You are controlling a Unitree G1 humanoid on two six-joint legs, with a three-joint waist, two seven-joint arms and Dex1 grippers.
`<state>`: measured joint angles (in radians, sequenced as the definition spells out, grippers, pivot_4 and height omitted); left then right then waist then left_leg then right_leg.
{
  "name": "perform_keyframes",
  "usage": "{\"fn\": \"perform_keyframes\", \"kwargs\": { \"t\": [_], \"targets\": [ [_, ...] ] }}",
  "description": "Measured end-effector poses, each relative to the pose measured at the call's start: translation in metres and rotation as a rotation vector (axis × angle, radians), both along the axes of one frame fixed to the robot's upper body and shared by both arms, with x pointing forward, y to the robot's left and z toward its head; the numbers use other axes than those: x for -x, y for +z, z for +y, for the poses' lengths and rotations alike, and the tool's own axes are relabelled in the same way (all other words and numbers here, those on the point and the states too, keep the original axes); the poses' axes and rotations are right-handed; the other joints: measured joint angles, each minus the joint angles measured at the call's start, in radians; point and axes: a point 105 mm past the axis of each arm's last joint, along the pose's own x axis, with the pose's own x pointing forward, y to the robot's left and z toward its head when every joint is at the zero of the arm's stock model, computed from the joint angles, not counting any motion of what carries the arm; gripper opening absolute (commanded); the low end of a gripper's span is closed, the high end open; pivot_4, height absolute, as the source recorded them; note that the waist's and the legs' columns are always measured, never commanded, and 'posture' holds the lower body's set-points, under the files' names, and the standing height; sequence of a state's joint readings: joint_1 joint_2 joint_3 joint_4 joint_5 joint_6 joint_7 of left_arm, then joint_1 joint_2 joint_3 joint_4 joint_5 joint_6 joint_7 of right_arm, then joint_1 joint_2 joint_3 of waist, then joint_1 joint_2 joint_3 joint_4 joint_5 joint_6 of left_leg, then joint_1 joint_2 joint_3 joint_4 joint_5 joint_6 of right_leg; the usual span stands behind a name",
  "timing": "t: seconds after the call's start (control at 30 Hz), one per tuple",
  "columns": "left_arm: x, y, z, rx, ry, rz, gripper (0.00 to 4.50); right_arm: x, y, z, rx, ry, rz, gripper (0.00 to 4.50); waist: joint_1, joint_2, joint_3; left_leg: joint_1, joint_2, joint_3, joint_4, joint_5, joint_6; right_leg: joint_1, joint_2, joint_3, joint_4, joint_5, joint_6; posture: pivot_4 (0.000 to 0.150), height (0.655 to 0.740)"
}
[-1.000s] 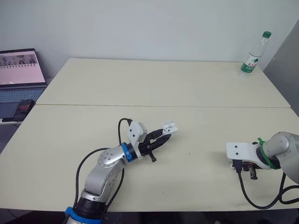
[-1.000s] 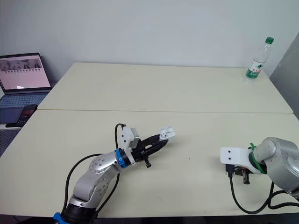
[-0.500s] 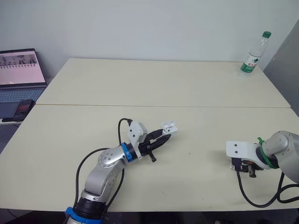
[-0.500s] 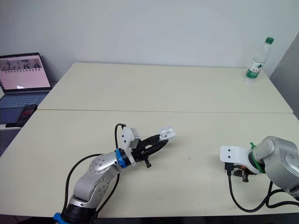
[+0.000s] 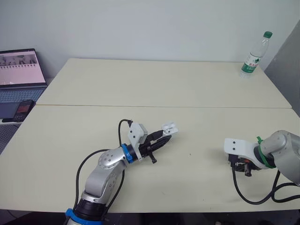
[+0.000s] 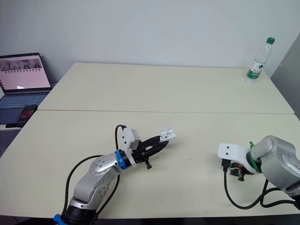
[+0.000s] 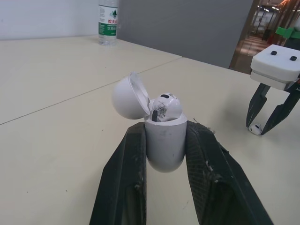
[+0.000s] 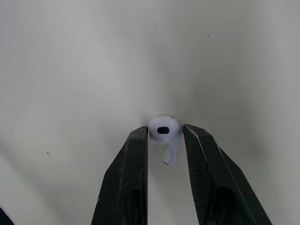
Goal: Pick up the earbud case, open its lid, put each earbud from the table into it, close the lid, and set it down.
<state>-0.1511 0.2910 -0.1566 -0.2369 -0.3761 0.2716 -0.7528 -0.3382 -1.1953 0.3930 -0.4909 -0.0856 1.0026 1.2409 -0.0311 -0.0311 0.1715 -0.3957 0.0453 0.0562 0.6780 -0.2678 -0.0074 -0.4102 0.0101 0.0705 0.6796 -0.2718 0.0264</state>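
Earbud case [image 5: 169, 128] at table [image 5: 164, 84] centre; earbud [image 8: 164, 129] right, nearer front; bottle [image 5: 253, 55] far right corner; laptop [image 5: 18, 70] off left

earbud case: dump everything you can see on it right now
The earbud case is a small, glossy white plastic shell with a rounded bottom. Its domed lid is hinged open and tipped back to one side. One white earbud sits in the mouth. The left tool clamps the body between its two black fingers, holding it out over the table.
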Motion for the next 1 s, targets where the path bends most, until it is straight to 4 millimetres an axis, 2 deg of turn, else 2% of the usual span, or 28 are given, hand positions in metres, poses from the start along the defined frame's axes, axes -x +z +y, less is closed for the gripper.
{"fn": "perform_keyframes", "kwargs": {
  "t": [0.27,0.4,0.73,0.83,1.0],
  "targets": [
    [0.000,0.000,0.000,-0.001,0.000,0.001,0.78,0.002,-0.002,0.003,-0.014,-0.002,0.014,1.18,0.000,0.000,0.000,0.000,0.000,0.000,0.000,0.000,0.000,0.000,0.000,0.000,0.000,0.000,0.000,0.150,0.7362],
    [0.000,-0.001,0.000,-0.001,0.001,0.002,0.78,0.002,-0.002,0.003,-0.014,-0.003,0.007,0.44,0.000,0.000,0.000,0.000,0.000,0.000,0.000,0.000,0.000,0.000,0.000,0.000,0.000,0.000,0.000,0.150,0.7362],
    [0.001,-0.003,0.001,-0.002,0.003,0.010,0.78,0.000,-0.001,0.004,-0.017,0.004,-0.004,0.44,0.000,0.000,0.000,0.000,0.000,0.000,0.000,0.000,0.000,0.000,0.000,0.000,0.000,0.000,0.001,0.150,0.7362],
    [0.001,-0.002,0.000,0.000,0.003,0.010,0.78,-0.010,0.009,0.016,-0.095,0.003,-0.066,0.44,-0.001,0.000,0.000,0.000,0.000,0.000,0.000,0.000,0.000,0.000,0.000,0.000,0.000,0.000,0.001,0.150,0.7362],
    [-0.001,0.007,-0.005,-0.011,-0.020,-0.030,0.78,-0.038,0.048,0.045,-0.386,-0.055,-0.298,0.44,0.001,-0.001,0.001,-0.001,0.000,-0.002,0.000,0.000,0.000,0.000,0.004,0.001,0.000,0.000,0.000,0.150,0.7362]
  ]
}}
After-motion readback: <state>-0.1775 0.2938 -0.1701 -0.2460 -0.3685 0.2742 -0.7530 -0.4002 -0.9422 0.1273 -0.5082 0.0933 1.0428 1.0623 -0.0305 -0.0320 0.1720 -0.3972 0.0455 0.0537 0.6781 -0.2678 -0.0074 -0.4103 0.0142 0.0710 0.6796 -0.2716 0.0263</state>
